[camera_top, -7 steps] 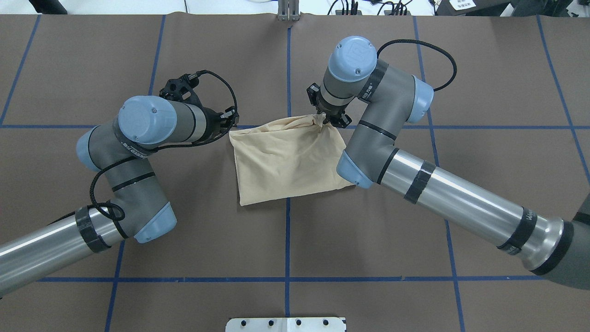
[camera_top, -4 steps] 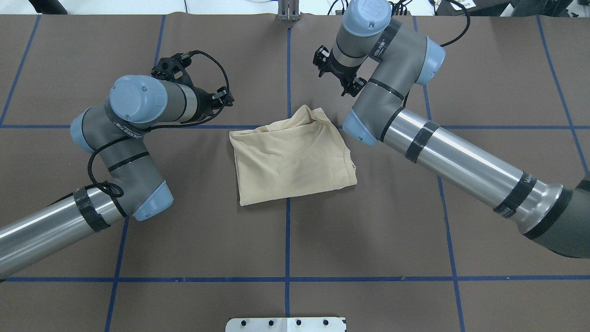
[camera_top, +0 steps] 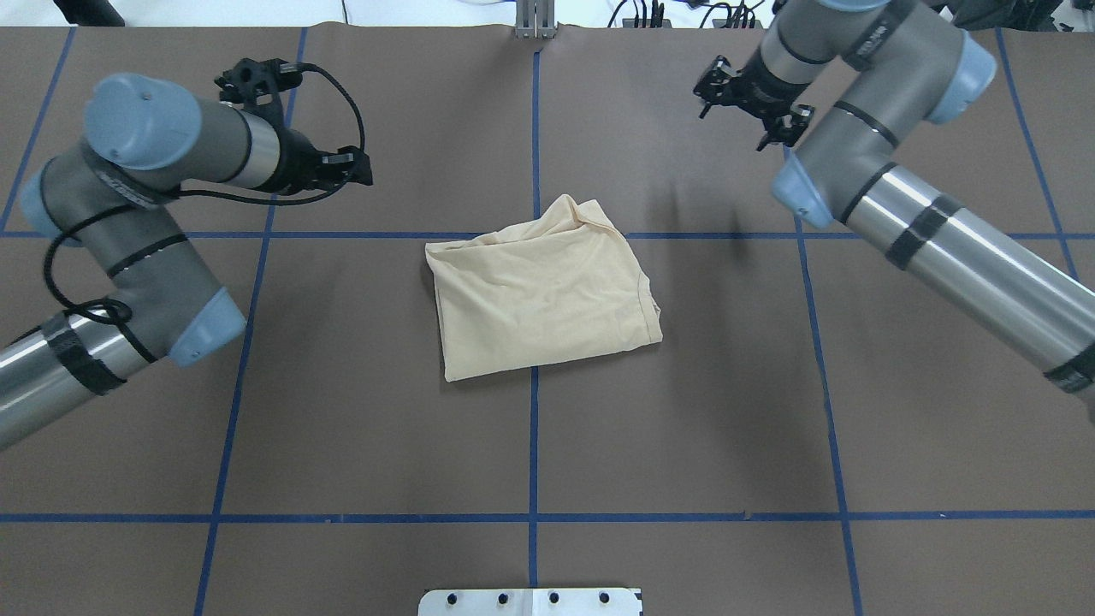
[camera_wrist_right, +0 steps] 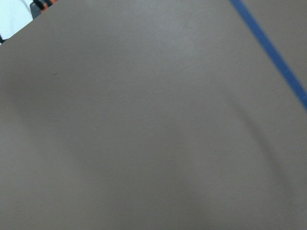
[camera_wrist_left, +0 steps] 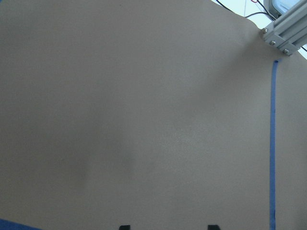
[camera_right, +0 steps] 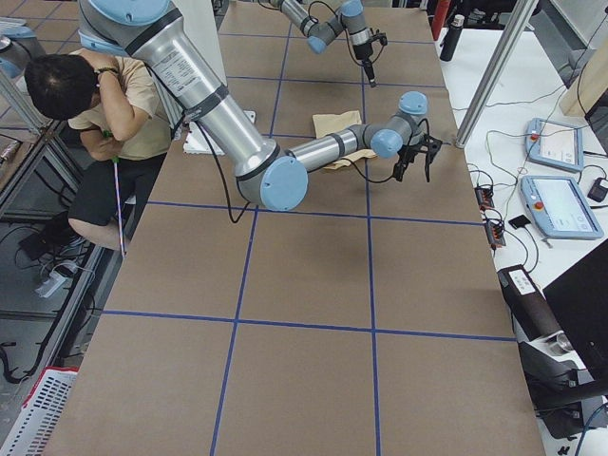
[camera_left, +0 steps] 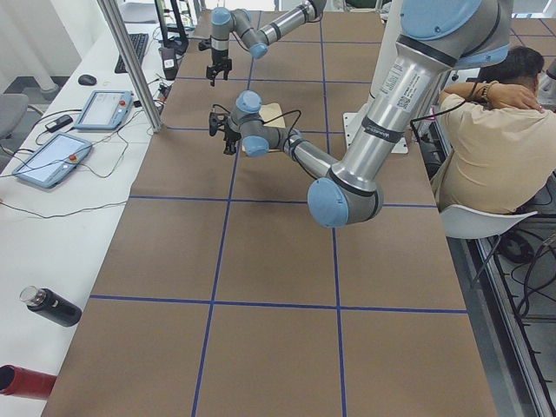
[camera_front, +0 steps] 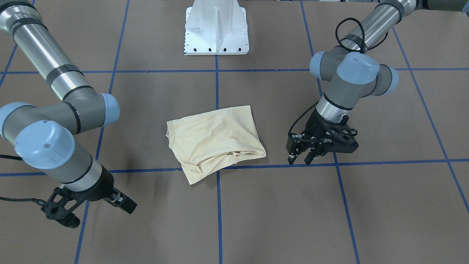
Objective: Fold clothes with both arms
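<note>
The cream-yellow shirt (camera_top: 543,295) lies folded into a rough rectangle at the middle of the brown table, plain side up; its print and neck label are hidden. It also shows in the front-facing view (camera_front: 214,141). My left gripper (camera_top: 355,167) hangs open and empty to the far left of the shirt, apart from it; it shows open in the front-facing view (camera_front: 300,158). My right gripper (camera_top: 778,128) is open and empty, raised over the far right of the table, well away from the shirt, and shows side-on in the front-facing view (camera_front: 126,204).
The white pedestal base (camera_front: 216,33) stands at the robot's side of the table. Blue tape lines (camera_top: 534,428) grid the brown cover. A seated person (camera_left: 486,148) is beside the table. Control tablets (camera_left: 52,161) and bottles (camera_left: 52,306) lie on the side bench.
My right gripper let go of the shirt's far corner, rose and swung out to the far right. My left arm drew back to the left. The shirt's far corner settled.
</note>
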Controlling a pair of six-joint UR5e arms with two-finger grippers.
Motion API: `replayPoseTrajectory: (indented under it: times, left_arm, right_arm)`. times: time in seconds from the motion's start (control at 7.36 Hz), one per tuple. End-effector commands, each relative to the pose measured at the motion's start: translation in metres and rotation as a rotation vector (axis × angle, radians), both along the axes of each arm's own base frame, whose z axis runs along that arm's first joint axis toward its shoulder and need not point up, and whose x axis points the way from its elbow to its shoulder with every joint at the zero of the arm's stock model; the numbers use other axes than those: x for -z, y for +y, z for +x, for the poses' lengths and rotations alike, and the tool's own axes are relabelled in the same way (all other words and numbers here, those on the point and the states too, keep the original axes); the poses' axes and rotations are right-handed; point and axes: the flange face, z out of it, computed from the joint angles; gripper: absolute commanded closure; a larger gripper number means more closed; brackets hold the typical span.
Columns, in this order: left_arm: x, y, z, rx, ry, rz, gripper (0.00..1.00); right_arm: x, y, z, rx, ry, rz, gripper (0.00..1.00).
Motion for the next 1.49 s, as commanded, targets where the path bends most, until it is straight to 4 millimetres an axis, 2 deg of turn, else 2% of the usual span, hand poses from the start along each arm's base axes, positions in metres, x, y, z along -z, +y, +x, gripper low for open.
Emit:
replayPoseTrajectory:
  times: [0.0, 0.14, 0.27, 0.41, 0.54, 0.68, 0.82, 0.95, 1.09, 1.22, 1.36]
  left_arm:
    - [-0.053, 0.003, -0.11, -0.114, -0.1, 0.15, 0.38]
    - [-0.088, 0.004, -0.173, -0.15, -0.16, 0.216, 0.38]
    - [-0.133, 0.01, -0.239, -0.191, -0.245, 0.29, 0.34]
    - [-0.174, 0.022, -0.295, -0.224, -0.311, 0.336, 0.2]
    - [-0.219, 0.041, -0.345, -0.26, -0.351, 0.322, 0.01]
    - [-0.241, 0.054, -0.377, -0.286, -0.37, 0.28, 0.01]
    - [-0.248, 0.061, -0.414, -0.258, -0.386, 0.249, 0.01]
    - [-0.25, 0.068, -0.44, -0.237, -0.367, 0.245, 0.01]
    - [-0.237, 0.079, -0.444, -0.228, -0.367, 0.271, 0.01]
    - [-0.247, 0.12, -0.443, -0.224, -0.372, 0.233, 0.01]
    - [-0.253, 0.123, -0.443, -0.219, -0.367, 0.209, 0.01]
  right_arm:
    - [-0.088, 0.026, 0.133, 0.134, 0.033, 0.154, 0.0]
    - [-0.131, 0.046, 0.2, 0.192, 0.051, 0.224, 0.0]
    - [-0.173, 0.065, 0.258, 0.246, 0.058, 0.278, 0.0]
    - [-0.218, 0.092, 0.299, 0.306, 0.088, 0.326, 0.0]
    - [-0.247, 0.112, 0.331, 0.345, 0.107, 0.359, 0.0]
    - [-0.266, 0.124, 0.357, 0.378, 0.119, 0.364, 0.0]
    - [-0.272, 0.128, 0.387, 0.398, 0.131, 0.361, 0.0]
    - [-0.282, 0.146, 0.398, 0.436, 0.129, 0.361, 0.0]
    - [-0.281, 0.158, 0.408, 0.429, 0.129, 0.347, 0.0]
    - [-0.276, 0.159, 0.414, 0.419, 0.13, 0.348, 0.0]
    - [-0.274, 0.159, 0.416, 0.417, 0.131, 0.353, 0.0]
